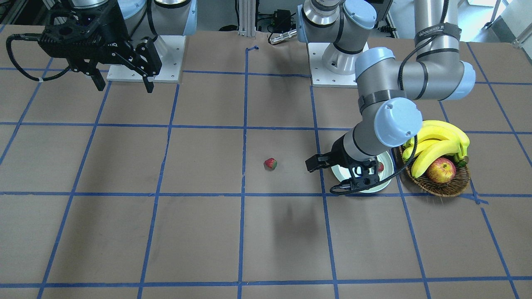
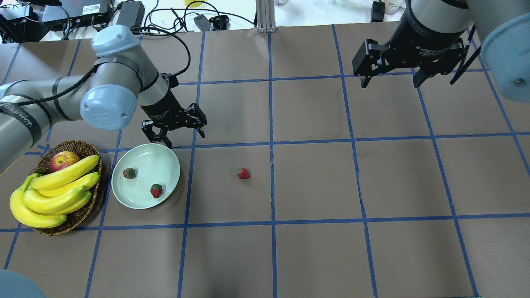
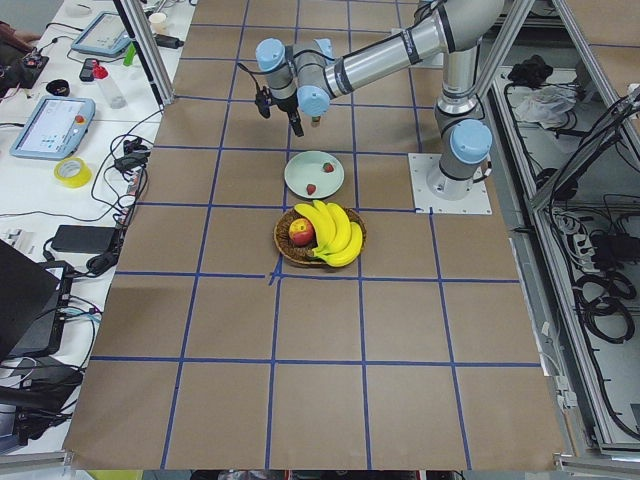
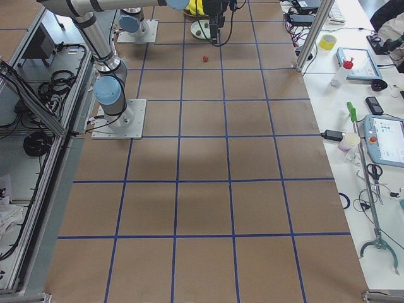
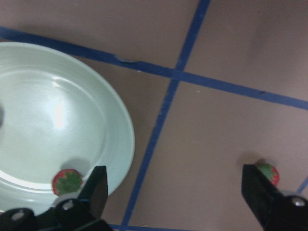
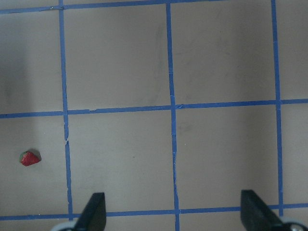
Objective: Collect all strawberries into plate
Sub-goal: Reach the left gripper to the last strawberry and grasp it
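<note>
The pale mint-green plate (image 2: 165, 163) lies at the table's left and holds two strawberries (image 2: 129, 173) (image 2: 156, 191). A third strawberry (image 2: 244, 173) lies on the bare table to the plate's right, also seen in the front view (image 1: 270, 163). My left gripper (image 2: 186, 140) is open and empty, hovering by the plate's far right rim. Its wrist view shows the plate (image 5: 122, 139), one strawberry (image 5: 67, 182) in it, and the loose strawberry (image 5: 268, 172) by the right finger. My right gripper (image 2: 391, 78) is open and empty, high over the far right, away from everything.
A brown wicker basket (image 2: 83, 145) with bananas (image 2: 54, 190) and a red-yellow apple (image 2: 64, 160) stands just left of the plate. Blue tape lines grid the brown table. Cables and boxes lie beyond the far edge.
</note>
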{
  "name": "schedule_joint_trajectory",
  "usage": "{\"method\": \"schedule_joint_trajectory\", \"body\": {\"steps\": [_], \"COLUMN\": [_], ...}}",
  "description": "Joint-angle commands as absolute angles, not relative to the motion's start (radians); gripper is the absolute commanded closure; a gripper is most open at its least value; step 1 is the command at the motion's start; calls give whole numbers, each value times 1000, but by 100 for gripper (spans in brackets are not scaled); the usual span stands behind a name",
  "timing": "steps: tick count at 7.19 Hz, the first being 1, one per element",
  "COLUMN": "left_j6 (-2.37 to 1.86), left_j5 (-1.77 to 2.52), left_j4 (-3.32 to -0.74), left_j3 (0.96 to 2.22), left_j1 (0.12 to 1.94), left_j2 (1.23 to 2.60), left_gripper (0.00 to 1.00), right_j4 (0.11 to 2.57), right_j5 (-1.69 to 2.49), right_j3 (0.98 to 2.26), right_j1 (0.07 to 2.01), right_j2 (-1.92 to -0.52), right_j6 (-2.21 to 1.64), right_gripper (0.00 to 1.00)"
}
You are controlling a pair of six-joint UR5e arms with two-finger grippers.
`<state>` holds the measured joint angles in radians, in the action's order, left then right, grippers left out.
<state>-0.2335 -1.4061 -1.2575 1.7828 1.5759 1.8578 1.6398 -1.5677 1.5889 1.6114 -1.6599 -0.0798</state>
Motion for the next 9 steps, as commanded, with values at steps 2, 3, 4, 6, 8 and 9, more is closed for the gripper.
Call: {"method": "schedule_joint_trajectory", "body": {"steps": [2, 3, 4, 6, 8, 9], "left_j6": [-498, -532, -599, -690, -692, -690], "left_j5": [-1341, -1341, -1336, -1304, -1308, -1313], "left_j4": [-1116, -1111, -1108, -1053, -1051, -1051], "left_j3": [1831, 1868, 1887, 1888, 1893, 1897], "left_j1": [1712, 1713, 1716, 1762, 1764, 1764], "left_j2": [1900, 1919, 1933, 1966, 1985, 1997], "left_gripper": [0, 0, 0, 0, 2, 3], "right_j4": [1640, 1643, 1643, 1643, 1643, 1643], "right_j5": [-1568, -1568, -1568, -1568, -1568, -1566], "right_j3": [1589, 1589, 1588, 1588, 1588, 1588], "right_j1": [1611, 1609, 1609, 1611, 1611, 1609], "right_j2": [-1660, -1655, -1655, -1657, -1655, -1655], "right_j6": [-80, -81, -81, -81, -81, -81], "right_gripper": [0, 0, 0, 0, 0, 0]}}
